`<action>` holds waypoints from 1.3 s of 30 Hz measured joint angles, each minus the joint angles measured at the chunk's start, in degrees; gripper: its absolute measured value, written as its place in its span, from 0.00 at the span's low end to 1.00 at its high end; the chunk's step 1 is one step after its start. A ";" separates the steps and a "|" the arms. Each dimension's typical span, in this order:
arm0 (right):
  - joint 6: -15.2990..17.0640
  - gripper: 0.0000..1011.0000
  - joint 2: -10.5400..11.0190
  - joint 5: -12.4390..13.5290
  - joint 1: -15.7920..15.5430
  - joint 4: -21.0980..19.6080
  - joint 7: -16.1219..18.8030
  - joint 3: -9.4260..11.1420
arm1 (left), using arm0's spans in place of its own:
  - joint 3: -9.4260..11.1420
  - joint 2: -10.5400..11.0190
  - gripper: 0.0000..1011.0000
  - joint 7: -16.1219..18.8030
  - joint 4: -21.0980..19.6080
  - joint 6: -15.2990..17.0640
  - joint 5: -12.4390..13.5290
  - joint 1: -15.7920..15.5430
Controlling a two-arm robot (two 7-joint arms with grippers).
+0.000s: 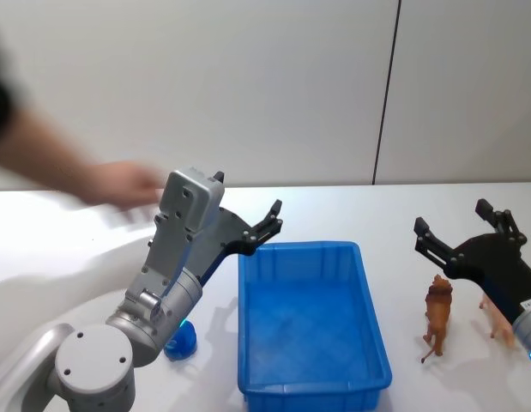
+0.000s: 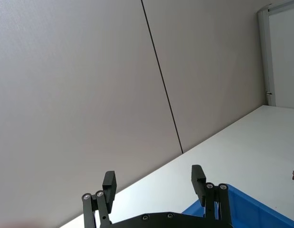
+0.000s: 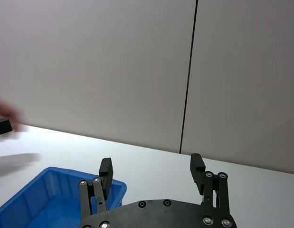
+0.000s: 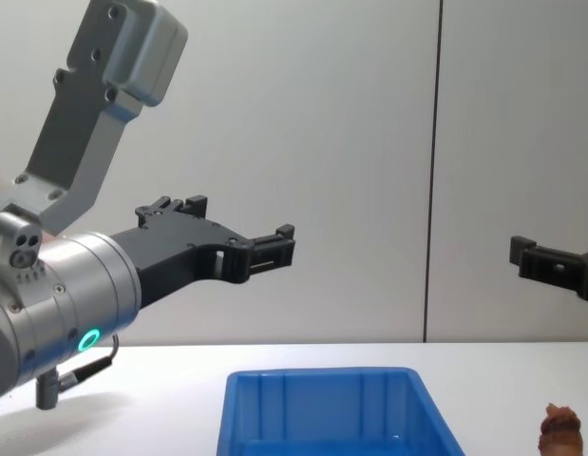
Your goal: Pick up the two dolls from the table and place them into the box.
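Brown doll (image 1: 437, 313) stands upright on bench (image 1: 334, 210), at 3 o'clock of box (image 1: 299, 246) and 6 o'clock below your right gripper (image 1: 452, 219), which is spread wide; this arm is nearer. Pink doll (image 1: 503, 326) at 3 o'clock of brown, half hidden by right arm. Left gripper (image 1: 269, 221) wide, hovers over box's 11 o'clock corner.

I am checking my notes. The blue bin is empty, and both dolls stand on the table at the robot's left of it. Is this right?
One side is wrong. The blue bin is empty, but the brown lion doll and the pale pink doll stand on the table at the robot's right of it; the head view shows this.
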 joint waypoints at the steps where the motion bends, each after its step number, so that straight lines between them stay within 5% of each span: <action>1: 0.00 0.99 0.00 0.00 0.00 0.00 0.00 0.00 | 0.00 0.00 0.99 0.00 0.00 0.00 0.00 0.00; 39: 0.00 0.99 0.00 0.00 0.00 0.00 0.00 0.00 | 0.00 0.00 0.99 0.00 0.00 0.00 0.00 0.00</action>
